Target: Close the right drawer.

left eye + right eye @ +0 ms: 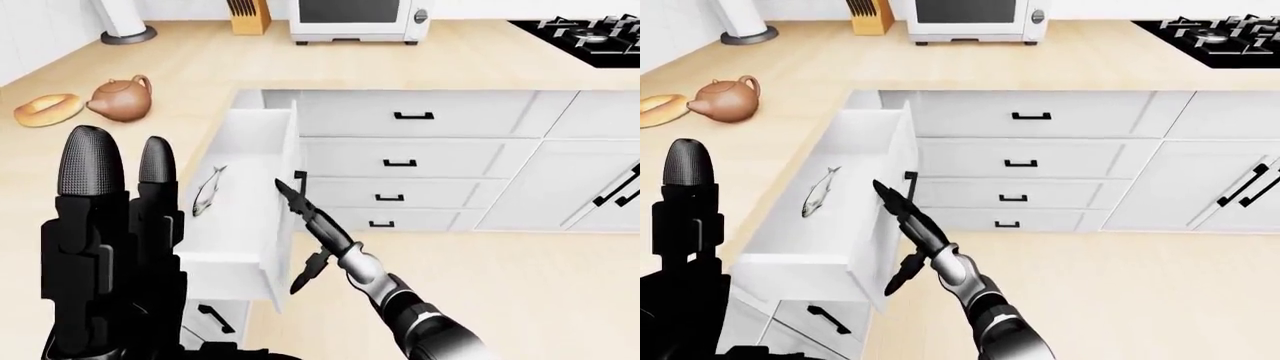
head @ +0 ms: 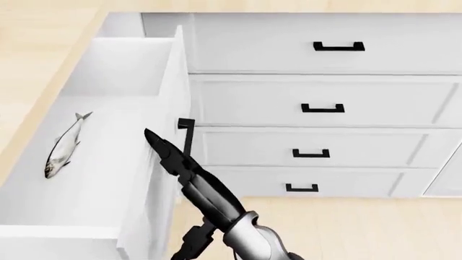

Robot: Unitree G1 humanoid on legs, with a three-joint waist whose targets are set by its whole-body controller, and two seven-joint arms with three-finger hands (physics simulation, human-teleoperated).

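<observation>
The drawer (image 2: 108, 162) stands pulled far out of the bench (image 1: 200, 67), a fish (image 2: 63, 145) inside. The right hand (image 2: 169, 154) reaches with spread fingers toward the drawer's handle (image 2: 186, 135). The left hand (image 1: 110, 247) hangs idle, fingers apart.

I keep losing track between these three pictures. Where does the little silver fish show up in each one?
Left-eye view: the fish lies left of centre, inside the open drawer.
Head view: far left, at mid-height, on the drawer floor.
Right-eye view: left of centre, a bit above mid-height, in the same drawer.
Shared landmark: the drawer's black handle, just right of the fish in all three, with the right hand reaching toward it.
</observation>
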